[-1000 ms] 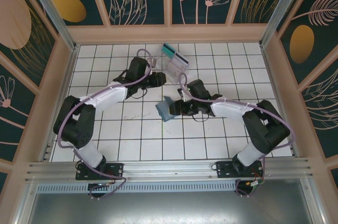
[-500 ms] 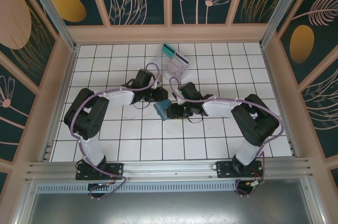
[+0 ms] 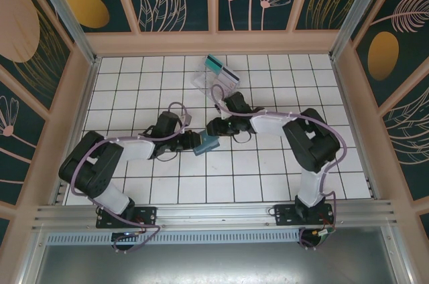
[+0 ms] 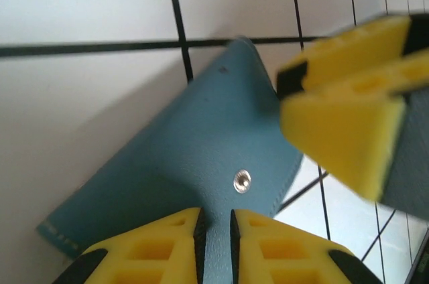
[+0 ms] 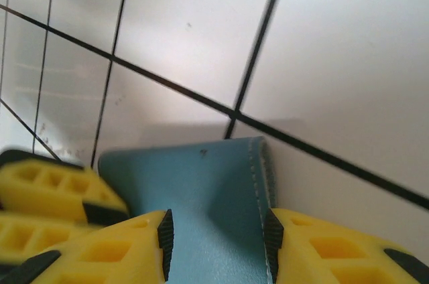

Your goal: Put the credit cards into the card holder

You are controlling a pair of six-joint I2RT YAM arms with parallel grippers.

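The card holder (image 3: 205, 143), a dark-teal wallet, is just above the tiled floor between both grippers. My left gripper (image 3: 196, 142) comes in from the left and is shut on one flap, close to the holder's (image 4: 194, 157) metal snap (image 4: 242, 181). My right gripper (image 3: 216, 130) comes in from the right with its jaws part open over the holder. In the left wrist view the right gripper's fingers (image 4: 348, 116) show at the upper right. The credit cards (image 3: 221, 68), one teal and one whitish, lie at the back.
A clear plastic tray (image 3: 209, 83) lies under the cards at the back middle. Wooden walls ring the white tiled floor (image 3: 134, 83). A metal rail (image 3: 214, 216) runs along the near edge by the arm bases.
My left gripper swung from near the tray down to the card holder and shut on it. The right gripper shifted left and back a little, its jaws part open at the card holder.
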